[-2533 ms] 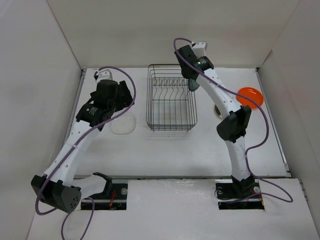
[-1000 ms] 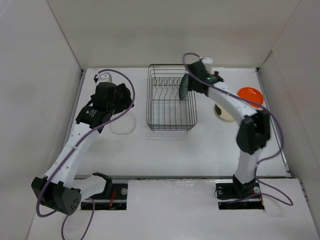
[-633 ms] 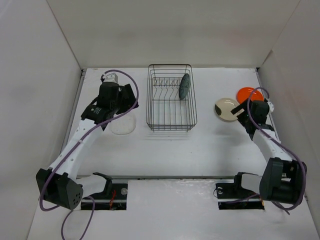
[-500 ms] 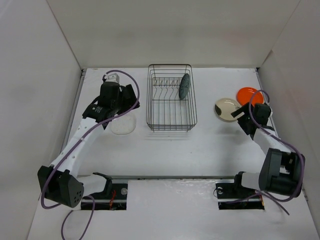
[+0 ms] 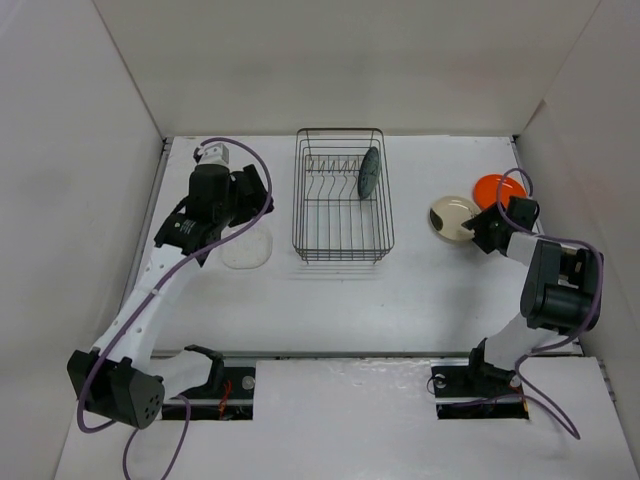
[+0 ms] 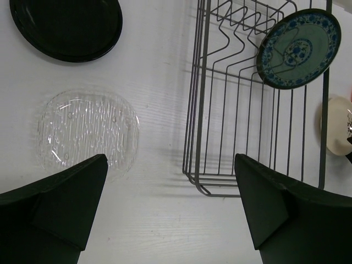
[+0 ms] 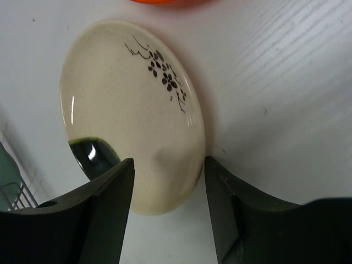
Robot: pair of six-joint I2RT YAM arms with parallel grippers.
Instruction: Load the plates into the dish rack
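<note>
The dish rack (image 5: 297, 200) stands at mid-table, and the dark teal patterned plate (image 5: 368, 172) leans upright at its right end. A cream plate (image 5: 450, 216) and an orange plate (image 5: 495, 187) lie to the right of it. My right gripper (image 5: 482, 232) sits low at the cream plate's (image 7: 126, 99) near edge. Its jaws stand apart and straddle the rim, one finger over the plate's inside and the other beside the rim. My left gripper (image 5: 250, 195) hovers wide open above a clear plate (image 6: 88, 135) and a black plate (image 6: 66, 27), holding nothing.
White walls enclose the table on the left, back and right. The right arm's cable loops over the orange plate. In the left wrist view the rack's corner (image 6: 192, 110) lies just right of the clear plate. The left arm hides the black plate from above.
My right arm has left the teal plate in the rack, swung right and come down to the cream plate, and its jaws have opened. The left arm has barely shifted.
</note>
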